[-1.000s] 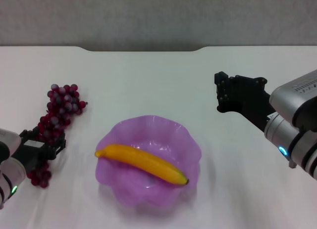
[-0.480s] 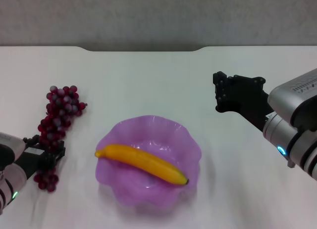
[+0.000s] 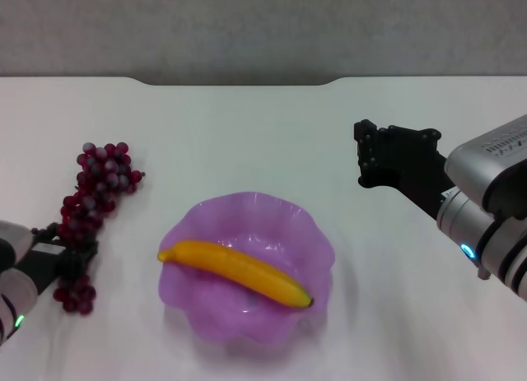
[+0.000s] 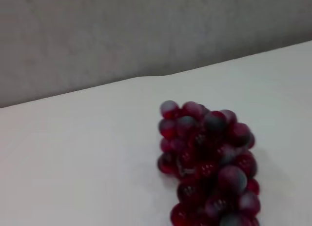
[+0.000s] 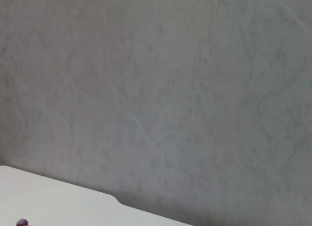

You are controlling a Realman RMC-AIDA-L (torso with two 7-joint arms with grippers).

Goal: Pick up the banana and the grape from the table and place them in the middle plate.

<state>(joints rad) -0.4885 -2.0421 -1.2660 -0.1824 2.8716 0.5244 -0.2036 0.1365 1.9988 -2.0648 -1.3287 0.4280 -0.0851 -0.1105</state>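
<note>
The yellow banana (image 3: 236,272) lies across the middle plate (image 3: 247,212), a translucent purple plate with a wavy rim. On the white table (image 3: 247,134) at the left lies the grape (image 3: 97,183), a long dark red bunch, and the left wrist view shows it close up (image 4: 209,162). My left gripper (image 3: 64,253) sits low over the near part of the bunch, with grapes showing on both sides of it. My right gripper (image 3: 366,155) hangs closed and holds nothing, above the table to the right of the plate.
A grey wall (image 3: 263,27) runs behind the table's notched far edge (image 3: 239,83). Bare tabletop lies between the grape and the plate, and beyond the plate.
My left gripper has drawn back toward the near left along the grape bunch, whose near end shifted a little. The right arm has hardly moved.
</note>
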